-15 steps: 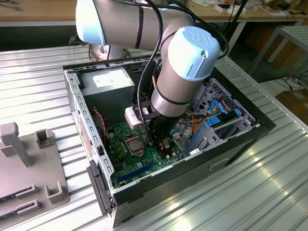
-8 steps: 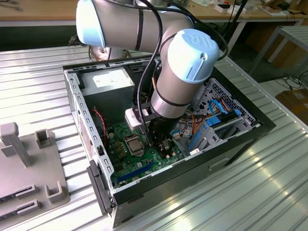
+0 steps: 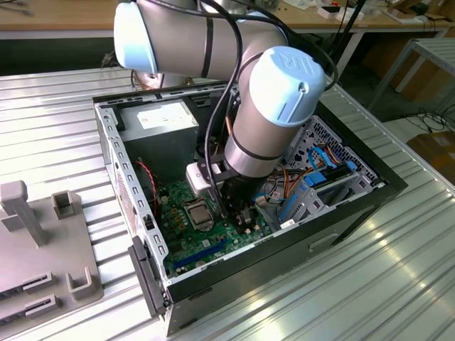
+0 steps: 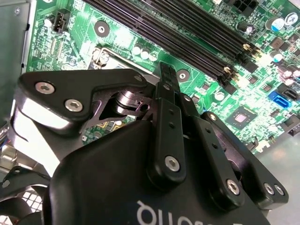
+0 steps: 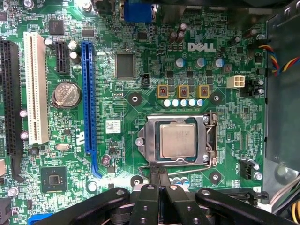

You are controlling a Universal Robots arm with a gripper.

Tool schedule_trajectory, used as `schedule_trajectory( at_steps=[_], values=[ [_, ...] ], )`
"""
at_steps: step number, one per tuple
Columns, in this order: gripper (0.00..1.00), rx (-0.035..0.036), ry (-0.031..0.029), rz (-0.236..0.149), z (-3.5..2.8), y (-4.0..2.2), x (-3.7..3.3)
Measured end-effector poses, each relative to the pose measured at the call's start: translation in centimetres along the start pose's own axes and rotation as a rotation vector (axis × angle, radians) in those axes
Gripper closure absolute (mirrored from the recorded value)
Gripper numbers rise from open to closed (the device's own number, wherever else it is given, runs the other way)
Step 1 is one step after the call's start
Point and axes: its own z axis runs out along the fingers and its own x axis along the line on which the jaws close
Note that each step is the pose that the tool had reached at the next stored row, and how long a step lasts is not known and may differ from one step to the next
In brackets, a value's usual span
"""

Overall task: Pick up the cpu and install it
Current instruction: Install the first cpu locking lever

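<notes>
In the first wrist view, you see the cpu [image 5: 177, 139] seated in the socket [image 5: 177, 140]; the gripper [image 5: 158, 174], fingers together, touches the socket's edge. The exterior view adds the ribbed metal table [image 3: 355, 284].

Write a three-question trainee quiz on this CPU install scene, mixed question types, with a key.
1. True or false: the cpu lies inside the metal-framed socket on the motherboard.
2. Multiple choice: in the first wrist view, the fingertips of the gripper are (A) closed together at the socket's edge, (B) spread wide over the blue slot, (C) clamped on the coin battery.
3. Fill in: the motherboard sits inside an open computer ____.

Key: 1 true; 2 A; 3 case.
</notes>
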Motion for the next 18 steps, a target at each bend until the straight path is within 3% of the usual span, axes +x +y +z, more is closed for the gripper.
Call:
schedule_trajectory(
  at_steps=[18],
  values=[
    [0.89,-0.0010,-0.0026,0.000,0.54,-0.52,0.18]
  ],
)
